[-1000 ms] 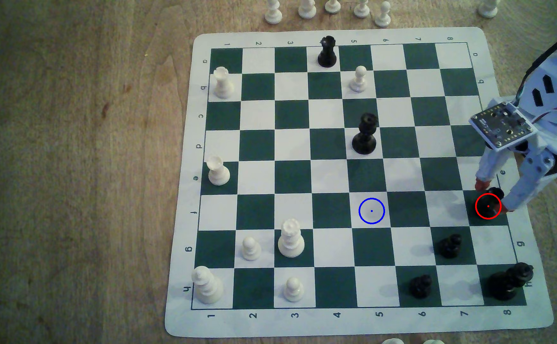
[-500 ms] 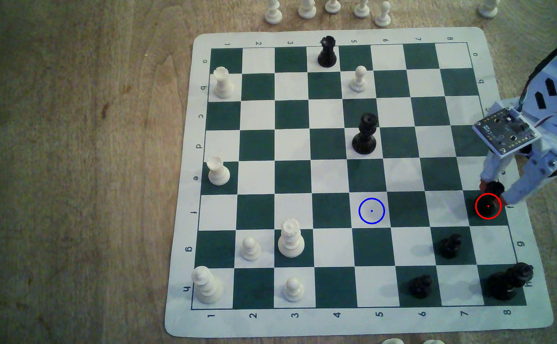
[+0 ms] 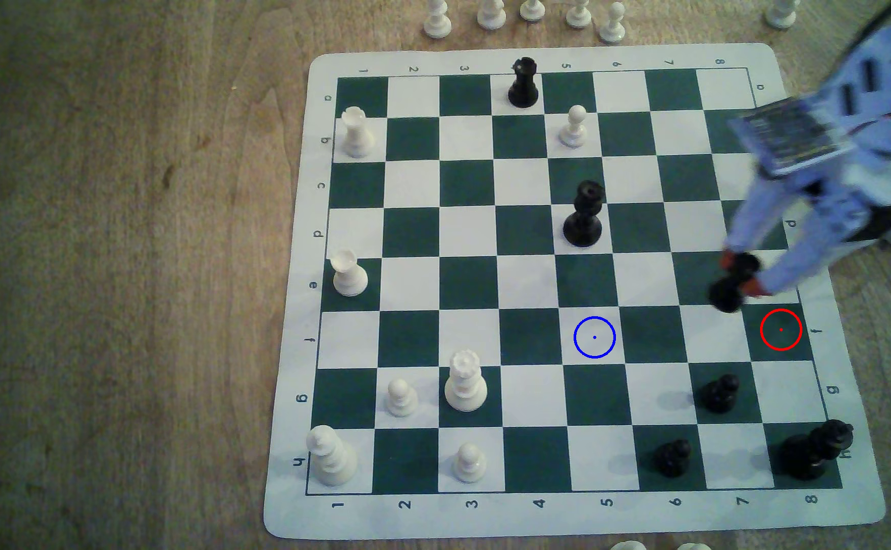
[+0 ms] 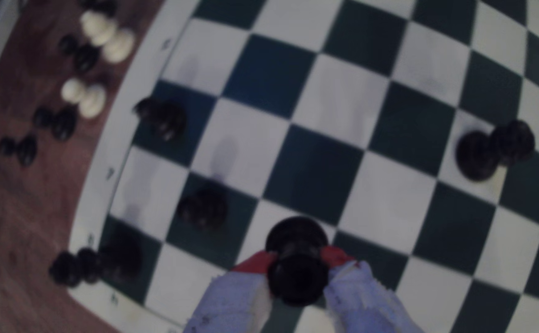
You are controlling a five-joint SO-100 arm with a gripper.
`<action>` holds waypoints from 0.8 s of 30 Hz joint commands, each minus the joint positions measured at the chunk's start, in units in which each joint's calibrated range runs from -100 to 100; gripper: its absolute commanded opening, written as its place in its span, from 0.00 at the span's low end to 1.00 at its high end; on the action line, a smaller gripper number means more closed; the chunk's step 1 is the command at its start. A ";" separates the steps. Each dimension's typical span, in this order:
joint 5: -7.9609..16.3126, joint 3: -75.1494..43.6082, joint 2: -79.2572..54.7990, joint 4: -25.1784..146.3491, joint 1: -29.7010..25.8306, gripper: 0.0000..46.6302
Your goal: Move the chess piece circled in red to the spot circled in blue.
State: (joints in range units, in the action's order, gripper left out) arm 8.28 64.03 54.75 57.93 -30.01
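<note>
The hand [image 3: 741, 275] is pinching the black chess piece [image 3: 733, 283] near its top, with one red-tipped finger on each side. In the wrist view, the red fingertips [image 4: 255, 262] press on the thin part of the piece [image 4: 297, 259], just under its flat top. The piece hangs in the air, a little tilted. It is above the board [image 3: 295, 338], near the edge on the exterior view's right. The red ring [image 3: 781, 329] sits on a dark green square with nothing on it. The blue ring [image 3: 594, 337] marks a white square, well apart from the piece, toward the exterior view's left.

The piece looks small, hard and light, so it should be easy to carry. It also looks smooth and shiny, so it could slip or swing if the grip is loose. The thin part under the top looks like the best place to hold. Its wide round bottom should help it stand up when it is set down flat. No piece stands between it and the blue ring.
</note>
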 commanded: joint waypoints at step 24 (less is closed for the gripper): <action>-1.76 -31.03 -43.63 -14.52 6.28 0.01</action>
State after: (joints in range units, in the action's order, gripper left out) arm 6.67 37.82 11.19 43.98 -24.34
